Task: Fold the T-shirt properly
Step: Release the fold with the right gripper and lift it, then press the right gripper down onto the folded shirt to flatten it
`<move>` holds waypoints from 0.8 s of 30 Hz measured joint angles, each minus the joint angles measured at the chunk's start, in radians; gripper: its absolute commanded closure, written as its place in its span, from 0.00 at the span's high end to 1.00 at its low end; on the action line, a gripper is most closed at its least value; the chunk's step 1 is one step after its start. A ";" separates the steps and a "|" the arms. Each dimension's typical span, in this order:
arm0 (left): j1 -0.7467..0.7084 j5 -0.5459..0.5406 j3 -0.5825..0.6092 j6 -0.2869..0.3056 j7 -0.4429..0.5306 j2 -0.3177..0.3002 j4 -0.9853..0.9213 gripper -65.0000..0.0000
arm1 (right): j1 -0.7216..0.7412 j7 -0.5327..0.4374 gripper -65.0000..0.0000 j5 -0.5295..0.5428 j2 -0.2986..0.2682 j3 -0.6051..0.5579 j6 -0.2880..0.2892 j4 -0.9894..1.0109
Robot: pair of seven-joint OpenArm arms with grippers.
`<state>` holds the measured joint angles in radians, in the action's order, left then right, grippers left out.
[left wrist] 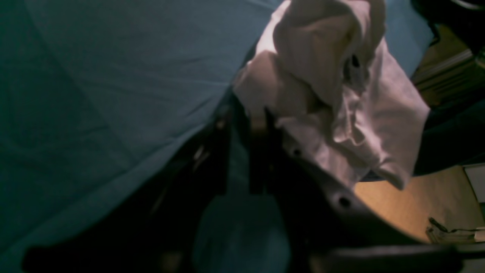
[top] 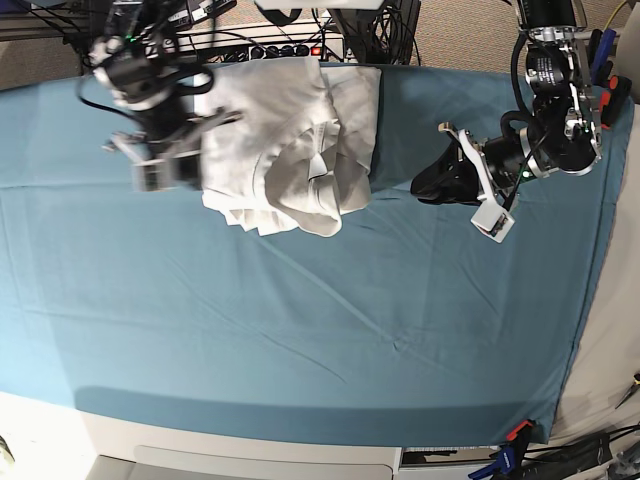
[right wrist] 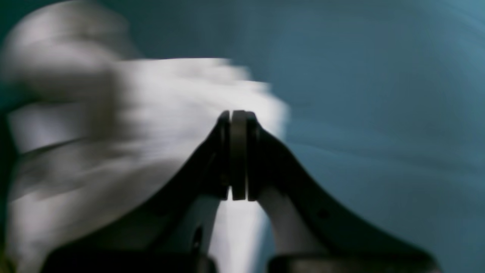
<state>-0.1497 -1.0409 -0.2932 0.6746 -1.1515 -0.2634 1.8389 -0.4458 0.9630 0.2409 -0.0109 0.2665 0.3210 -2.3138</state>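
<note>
Surface: counter (top: 300, 330) draped in a teal cloth (top: 250, 300); cables and equipment stand beyond its far edge.
T-shirt (top: 290, 150): white, crumpled in a heap at the far edge of the counter, left of centre in the base view; not spread flat, no fold made.
Long axis: heap runs roughly from the far edge toward the near edge; true garment axis cannot be told while bunched.
Right gripper (right wrist: 238, 155): fingers pressed together, nothing seen between them; motion-blurred, at the T-shirt's left flank in the base view.
Left gripper (top: 440, 180): well apart from the heap, toward the right edge; whether its fingers are spread cannot be told.
Deciding relation: cloth lies just beside the right fingers; the right arm is clearly nearer.
Judgement: spreading comes before folding; the closed fingers must part before any pinch.
</note>
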 measured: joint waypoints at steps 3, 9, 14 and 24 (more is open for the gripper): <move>0.000 0.000 0.000 0.000 0.001 0.000 0.000 0.16 | 0.000 -0.024 0.00 -0.007 0.000 0.071 -0.042 0.000; 0.000 0.000 0.000 0.000 0.007 0.000 0.000 0.16 | 0.062 -0.034 0.00 0.026 0.000 0.034 -0.043 0.119; 0.000 0.008 0.000 0.000 0.007 0.000 0.000 0.16 | 0.098 -0.027 0.00 0.020 0.000 -0.098 -0.045 0.214; 0.000 0.008 0.000 0.000 0.007 0.000 0.000 0.16 | 0.184 -0.087 0.00 -0.109 -0.002 -0.371 -0.052 0.393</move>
<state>-0.1493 -1.0328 -0.2932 0.6746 -1.1442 -0.2634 1.8393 -0.2615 0.8761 0.1314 -0.0132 -0.1043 0.2691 -1.9213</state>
